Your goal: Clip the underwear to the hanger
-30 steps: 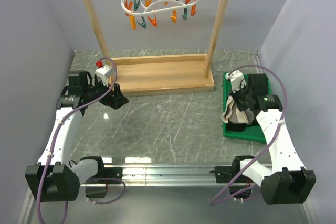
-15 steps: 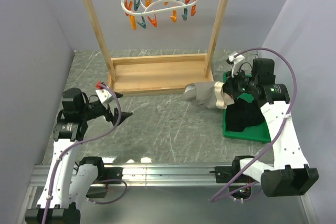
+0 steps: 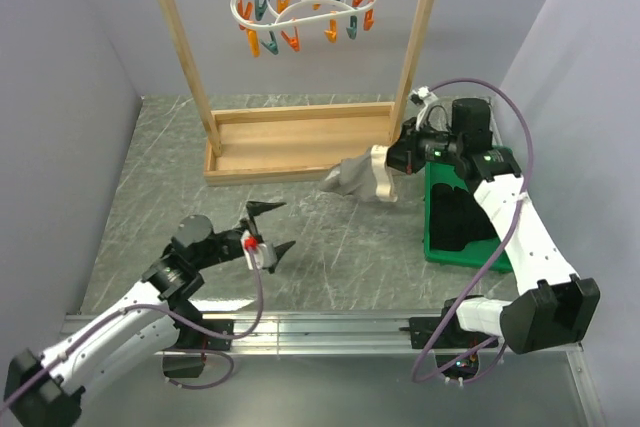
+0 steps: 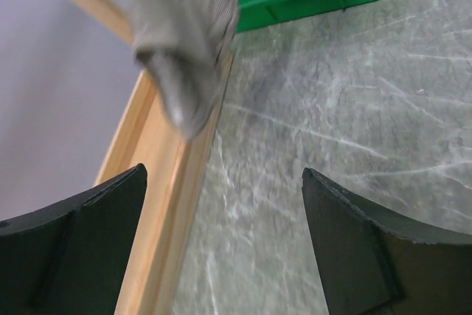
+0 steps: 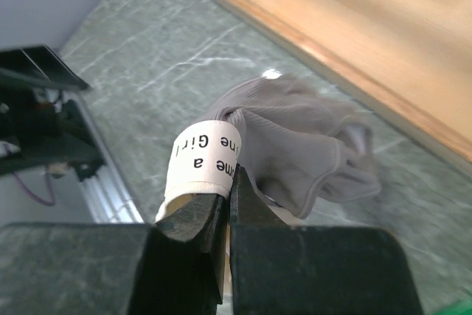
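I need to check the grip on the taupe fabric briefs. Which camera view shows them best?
The right wrist view: the taupe fabric briefs fill mid-frame, close up, with the right gripper shut on their waistband. Top external shows them small, dangling from that gripper. Left wrist shows only a blurred lower end.

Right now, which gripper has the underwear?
The right gripper: it is shut on the waistband of the underwear, which hangs free below it. The left gripper is open and empty.
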{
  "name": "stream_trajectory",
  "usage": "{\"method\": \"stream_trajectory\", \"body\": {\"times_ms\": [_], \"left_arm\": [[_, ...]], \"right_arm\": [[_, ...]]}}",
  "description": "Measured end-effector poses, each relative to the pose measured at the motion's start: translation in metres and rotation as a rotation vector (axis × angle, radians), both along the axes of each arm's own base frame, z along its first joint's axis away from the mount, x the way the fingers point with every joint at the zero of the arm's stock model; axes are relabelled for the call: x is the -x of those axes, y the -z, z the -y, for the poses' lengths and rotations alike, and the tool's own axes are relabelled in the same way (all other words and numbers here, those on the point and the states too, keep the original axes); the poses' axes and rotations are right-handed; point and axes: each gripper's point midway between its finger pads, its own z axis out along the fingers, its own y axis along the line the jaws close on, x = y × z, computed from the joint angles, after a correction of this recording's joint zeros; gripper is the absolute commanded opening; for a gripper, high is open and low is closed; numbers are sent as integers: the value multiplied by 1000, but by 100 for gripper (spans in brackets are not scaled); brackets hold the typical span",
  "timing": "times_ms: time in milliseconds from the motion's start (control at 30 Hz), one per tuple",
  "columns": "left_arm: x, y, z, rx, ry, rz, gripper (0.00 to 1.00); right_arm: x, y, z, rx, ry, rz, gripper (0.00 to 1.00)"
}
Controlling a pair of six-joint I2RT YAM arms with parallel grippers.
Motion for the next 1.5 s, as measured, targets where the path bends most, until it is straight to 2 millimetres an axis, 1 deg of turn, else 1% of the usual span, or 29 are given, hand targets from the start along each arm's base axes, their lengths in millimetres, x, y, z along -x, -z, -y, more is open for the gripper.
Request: {"method": "stream_trajectory", "body": {"times_ms": [67,167,233,400,533,700,767,833,967,1033,1067,1200,1233,1267,1333,1367,1400,1433,1500], "left_arm": [[1,1,15,-3,20,35,88],[-7,1,32,8,4,29,87],[-12,-3,42,29,-15,15,87],[-11,-16,69,92,-6,14,87],[-4,-17,86,115,17,17,86],[0,-10,97,112,22,9,86],[-1,-8,99,111,16,6,86],[-4,-7,101,111,4,4,85],[-13,-6,104,113,-26,6,80],[-17,-6,106,113,-40,6,77],[-20,-7,108,115,-48,5,74],[-31,-10,114,124,-86,8,69],[-34,-9,115,122,-96,9,67],[-36,-8,115,122,-107,9,60],[-40,-5,115,116,-126,7,51],[-42,-4,114,114,-137,7,39],[-43,-4,113,115,-145,3,31],[-45,-6,112,117,-158,4,17],[-48,-9,110,120,-181,-7,5]], "right_arm": [[2,4,-14,-12,-23,-28,0],[4,10,-31,-22,-42,-75,0],[3,14,-41,-37,-39,-115,0],[-1,27,-50,-98,33,-212,0],[-8,25,-56,-161,94,-286,0],[-12,15,-63,-246,135,-346,0],[-10,15,-67,-271,139,-371,0],[-7,20,-72,-287,141,-406,0],[4,28,-81,-309,138,-484,0],[6,28,-85,-332,140,-515,0],[7,28,-86,-341,141,-530,0],[11,29,-91,-397,156,-615,0],[11,29,-92,-410,159,-634,0],[11,29,-93,-422,160,-650,0],[11,27,-94,-438,160,-668,0],[11,26,-94,-443,160,-671,0],[11,26,-95,-446,160,-673,0],[11,26,-95,-446,159,-672,0],[11,26,-94,-441,158,-665,0]]}}
